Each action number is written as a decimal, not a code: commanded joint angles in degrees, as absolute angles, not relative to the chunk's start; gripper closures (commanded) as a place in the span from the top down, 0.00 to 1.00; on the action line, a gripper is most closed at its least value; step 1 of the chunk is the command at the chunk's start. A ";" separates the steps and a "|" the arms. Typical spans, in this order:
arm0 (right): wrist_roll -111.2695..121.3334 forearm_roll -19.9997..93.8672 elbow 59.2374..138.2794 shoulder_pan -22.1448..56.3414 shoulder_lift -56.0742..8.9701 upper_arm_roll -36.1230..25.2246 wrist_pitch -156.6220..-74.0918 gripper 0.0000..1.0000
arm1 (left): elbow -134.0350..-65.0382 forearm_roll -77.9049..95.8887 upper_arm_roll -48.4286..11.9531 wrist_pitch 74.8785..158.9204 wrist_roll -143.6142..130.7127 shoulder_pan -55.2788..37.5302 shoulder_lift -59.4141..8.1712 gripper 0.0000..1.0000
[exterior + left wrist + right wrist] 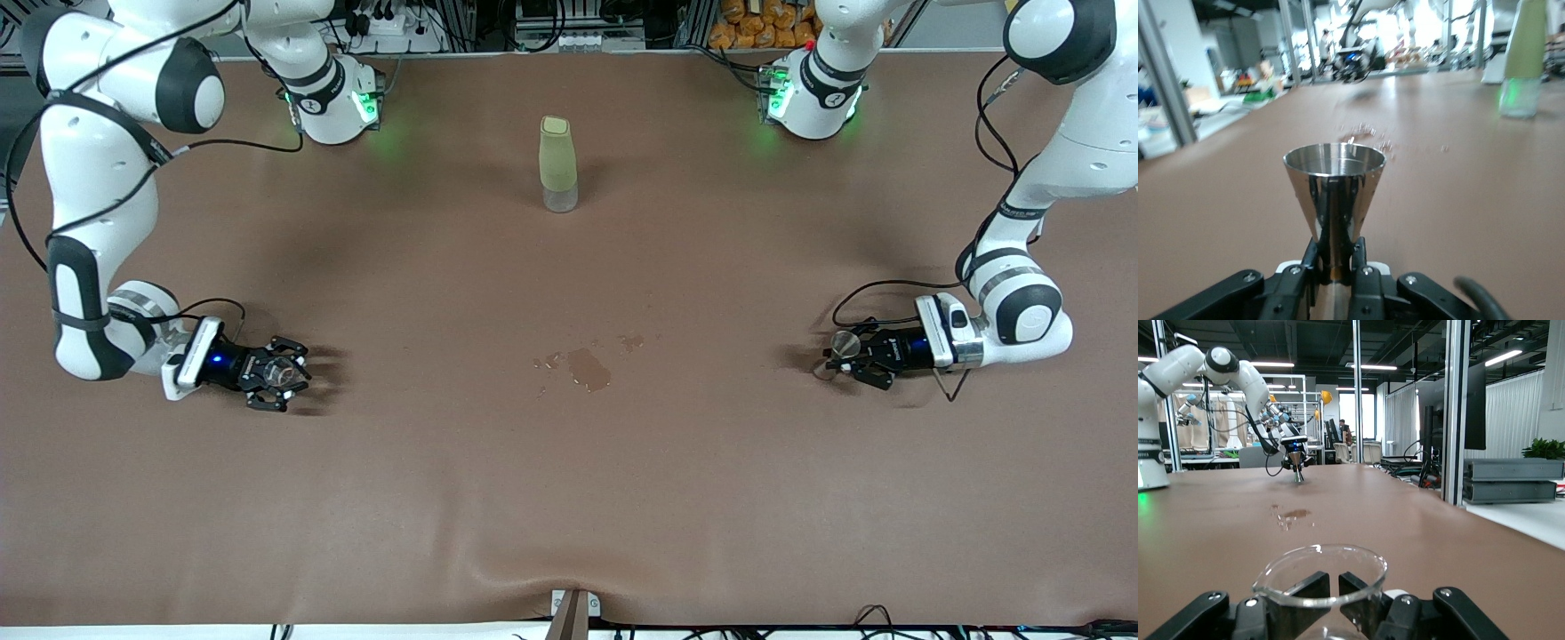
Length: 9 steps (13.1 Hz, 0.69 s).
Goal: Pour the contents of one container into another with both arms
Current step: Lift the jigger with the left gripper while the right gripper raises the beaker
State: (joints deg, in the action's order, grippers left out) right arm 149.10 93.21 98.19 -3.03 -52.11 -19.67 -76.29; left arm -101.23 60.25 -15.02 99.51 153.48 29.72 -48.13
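Note:
A shiny metal cone-shaped measuring cup (1335, 190) stands upright toward the left arm's end of the table, and my left gripper (1336, 265) is shut on its narrow waist. From the front, that gripper (841, 356) lies low and level over the brown table (569, 498), with the cup (845, 343) at its tip. A clear glass beaker (1319, 581) with a pouring lip sits in my right gripper (1338, 590), shut on it, toward the right arm's end. The front view shows this gripper (283, 372) low over the table, around the beaker (283, 373).
A tall pale-green bottle (558, 164) with a clear base stands mid-table near the arms' bases, also in the left wrist view as the bottle (1523, 60). A small wet spill (587, 366) lies between the two grippers. A table clamp (573, 609) sits at the front edge.

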 commanded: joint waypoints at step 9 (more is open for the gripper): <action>123.33 88.42 115.20 3.33 -20.60 -19.86 -80.94 0.00 | -89.83 85.99 -15.47 112.56 136.24 -2.34 -48.07 0.00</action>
State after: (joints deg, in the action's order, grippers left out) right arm 126.50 89.73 107.76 1.95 -29.45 -19.68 -78.10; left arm -91.75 78.92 -16.40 108.51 137.91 3.59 -48.09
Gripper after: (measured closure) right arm 0.850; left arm 0.789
